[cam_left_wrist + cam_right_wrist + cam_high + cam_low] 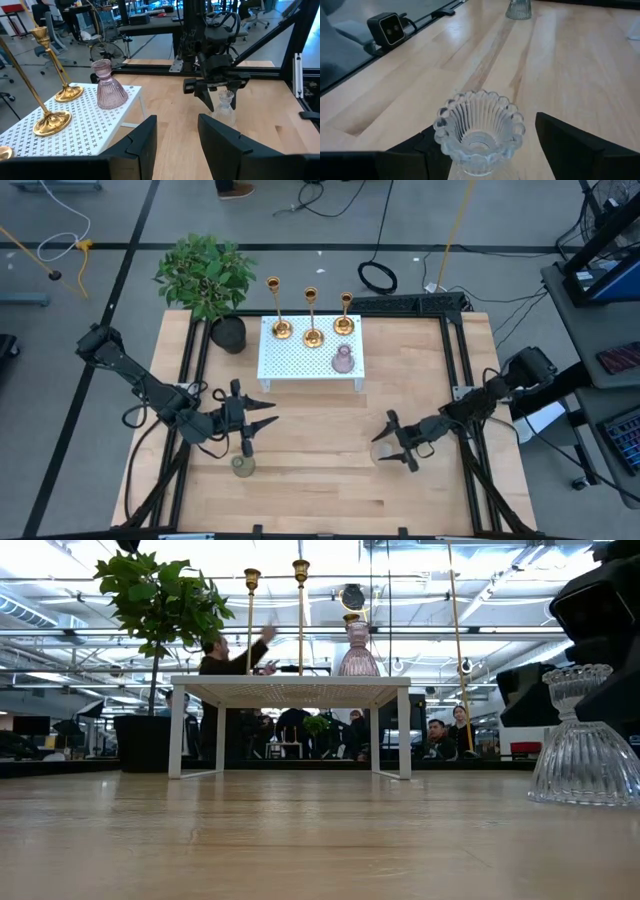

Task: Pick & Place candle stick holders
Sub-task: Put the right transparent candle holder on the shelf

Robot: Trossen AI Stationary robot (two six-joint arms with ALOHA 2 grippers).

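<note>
Glass, hard, slick and breakable, the clear holder (479, 131) wants a grip at its narrow neck between the right gripper's (485, 150) spread fingers; left gripper (175, 142) empty, released

Between the dark fingers of the right pincer (485, 150) stands a clear, ribbed glass holder (479, 131). Beyond the left pincer (177, 140), a pink holder (109, 86) and gold candlesticks (50, 120) sit on a white perforated stand (85, 125) over the pale wood surface (320, 470).

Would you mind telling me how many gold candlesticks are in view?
3, all upright along the white stand's back edge: left candlestick, middle candlestick, right candlestick, nearest the pink holder. None seems hidden.
</note>
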